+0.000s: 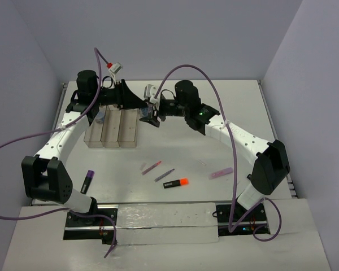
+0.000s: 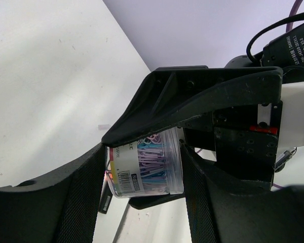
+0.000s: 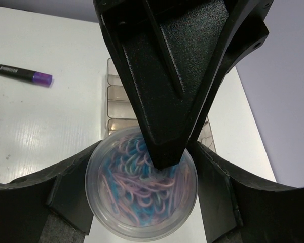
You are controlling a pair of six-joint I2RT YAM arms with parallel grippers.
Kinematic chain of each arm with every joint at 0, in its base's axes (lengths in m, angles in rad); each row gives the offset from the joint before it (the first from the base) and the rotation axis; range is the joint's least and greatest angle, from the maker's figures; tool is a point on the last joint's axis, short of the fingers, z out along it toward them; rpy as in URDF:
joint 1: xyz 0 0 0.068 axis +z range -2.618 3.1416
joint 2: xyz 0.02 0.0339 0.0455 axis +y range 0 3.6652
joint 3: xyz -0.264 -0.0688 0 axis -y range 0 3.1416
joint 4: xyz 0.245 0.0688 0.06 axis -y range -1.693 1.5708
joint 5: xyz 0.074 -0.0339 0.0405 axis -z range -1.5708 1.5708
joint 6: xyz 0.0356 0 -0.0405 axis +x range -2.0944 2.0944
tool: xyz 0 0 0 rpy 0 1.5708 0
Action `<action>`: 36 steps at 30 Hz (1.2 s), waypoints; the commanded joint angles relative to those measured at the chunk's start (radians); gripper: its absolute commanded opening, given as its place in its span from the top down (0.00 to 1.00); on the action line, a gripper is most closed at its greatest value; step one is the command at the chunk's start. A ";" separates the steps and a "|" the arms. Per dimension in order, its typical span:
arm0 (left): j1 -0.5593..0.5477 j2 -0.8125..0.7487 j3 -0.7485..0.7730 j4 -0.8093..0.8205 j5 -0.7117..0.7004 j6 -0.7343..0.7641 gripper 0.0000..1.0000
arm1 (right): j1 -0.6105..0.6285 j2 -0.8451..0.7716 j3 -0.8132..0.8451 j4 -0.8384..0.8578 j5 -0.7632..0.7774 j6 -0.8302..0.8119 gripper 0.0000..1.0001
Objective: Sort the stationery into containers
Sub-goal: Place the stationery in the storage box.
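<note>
Clear round tub of pink-blue paper clips, pinched in left gripper, right gripper open around it, clear plastic tray just beyond.

Seen from above, the left arm is raised from its base at 7 o'clock toward 11 o'clock, with the wrist turned to 3 o'clock. The right arm is bent at an elbow at 4 o'clock and stretched toward 10 o'clock. The left gripper and right gripper are brought together crosswise at one round tub, the left closed on its flat ends, the right open around its curved sides.
</note>
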 commanded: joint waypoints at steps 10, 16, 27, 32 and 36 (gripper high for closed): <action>-0.001 -0.038 0.011 -0.016 0.072 0.020 1.00 | -0.005 -0.009 0.031 0.068 0.039 0.010 0.26; 0.020 -0.034 -0.014 0.031 0.047 -0.032 1.00 | -0.010 -0.012 0.011 0.097 0.042 0.035 0.00; 0.077 -0.012 -0.023 0.244 -0.062 -0.306 1.00 | -0.051 -0.040 -0.053 0.272 0.073 0.185 0.00; 0.118 0.047 0.097 0.227 -0.170 -0.308 1.00 | -0.140 -0.027 -0.093 0.469 0.038 0.412 0.00; 0.147 0.099 0.170 0.264 -0.250 -0.358 1.00 | -0.182 0.084 0.049 0.528 0.015 0.617 0.00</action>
